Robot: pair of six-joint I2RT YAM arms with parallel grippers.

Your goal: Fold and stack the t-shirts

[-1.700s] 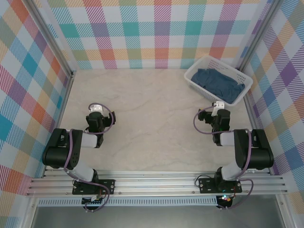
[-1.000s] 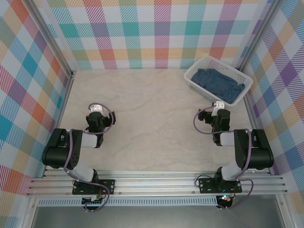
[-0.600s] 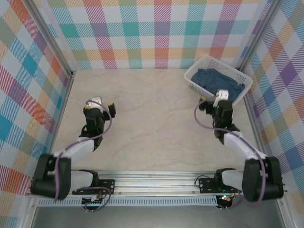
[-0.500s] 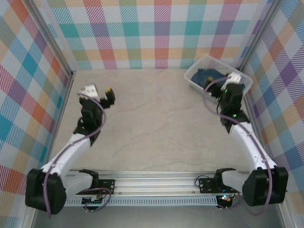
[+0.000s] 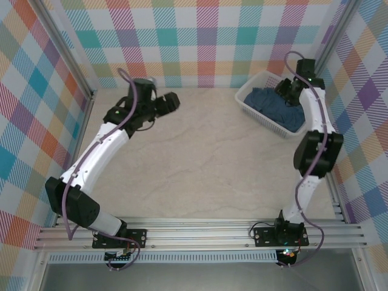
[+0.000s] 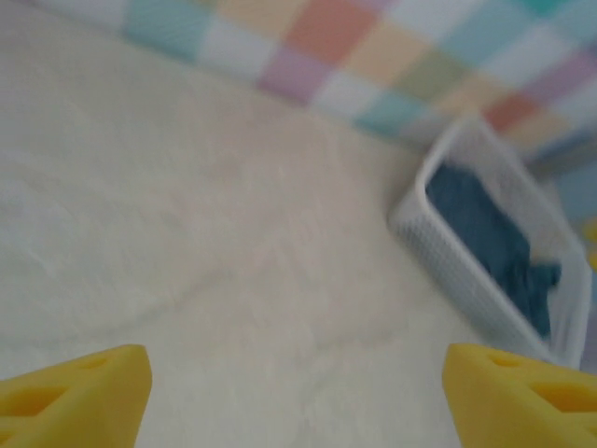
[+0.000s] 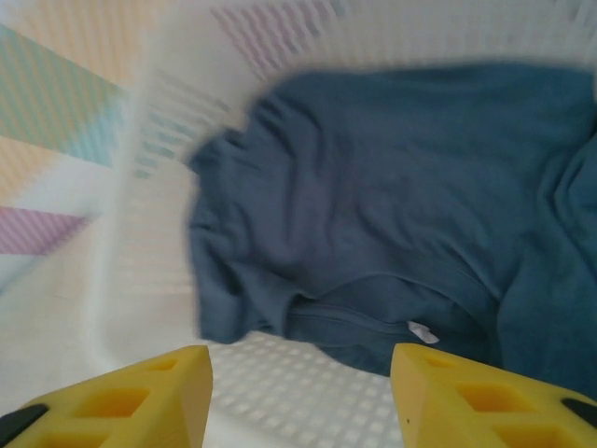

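Table surface, pale and marbled, runs from the arm bases out to the white basket, which sits in the far right corner and serves as the reference for everything else.

Well to the left of the basket, at about the same depth, the left gripper hangs above the table on a long, diagonally stretched arm, pointing toward the basket. Its wrist camera has the basket ahead and to the right. The left gripper's yellow fingertips stand wide apart with nothing but table between them.

Inside the basket lies the dark slate-blue t-shirt, crumpled and covering most of the floor. Its bulk runs along the basket's length, from the far-left end toward the near-right end.

The right gripper is plainly the nearer tool. It sits over the basket's far side, its arm extended almost straight up the basket's right flank and the wrist turned down and inward. From that wrist, the t-shirt lies directly below and ahead, and its collar with a small white tag is closest to the fingers. The right gripper is parted to a moderate gap, empty, over the perforated basket floor beside the collar.

Judging by this, the reach needed is short and straight down onto the collar edge.
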